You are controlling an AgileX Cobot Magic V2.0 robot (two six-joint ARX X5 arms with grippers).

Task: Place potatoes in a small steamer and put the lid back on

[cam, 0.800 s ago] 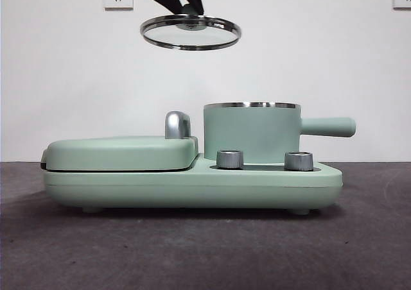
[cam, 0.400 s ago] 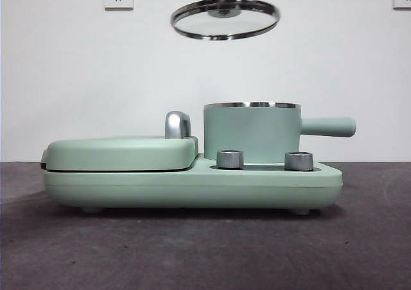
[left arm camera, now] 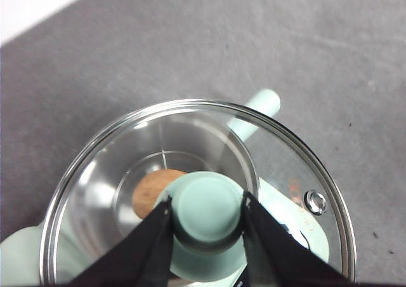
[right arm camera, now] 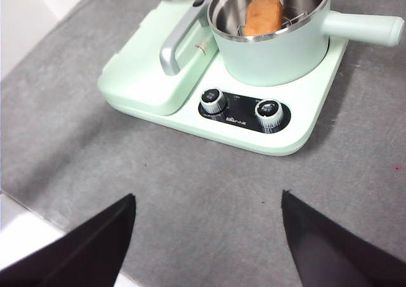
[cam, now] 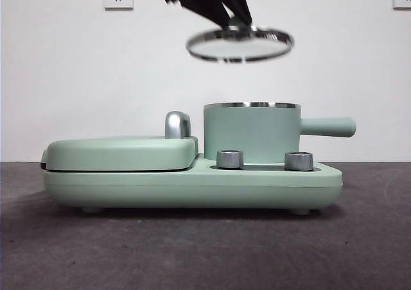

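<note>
Above small steamer (potato inside): left pincer clamps lid knob.

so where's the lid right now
In the front view the lid hangs in the air above the small steamer, not yet on its rim, its knob gripped by the left hand.

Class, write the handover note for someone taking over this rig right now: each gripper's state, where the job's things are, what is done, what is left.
Left gripper: fingers shut on the mint-green knob of the round glass lid with a steel rim, held in the air above the mint-green cylindrical steamer pot, not touching it.
Right gripper: open, holding nothing, waiting above the table in front of the appliance.
Orange-brown oblong potato: inside the pot.
Done: potato loaded, lid lifted.
Left: centre the lid over the steel rim, lower it, release.
</note>
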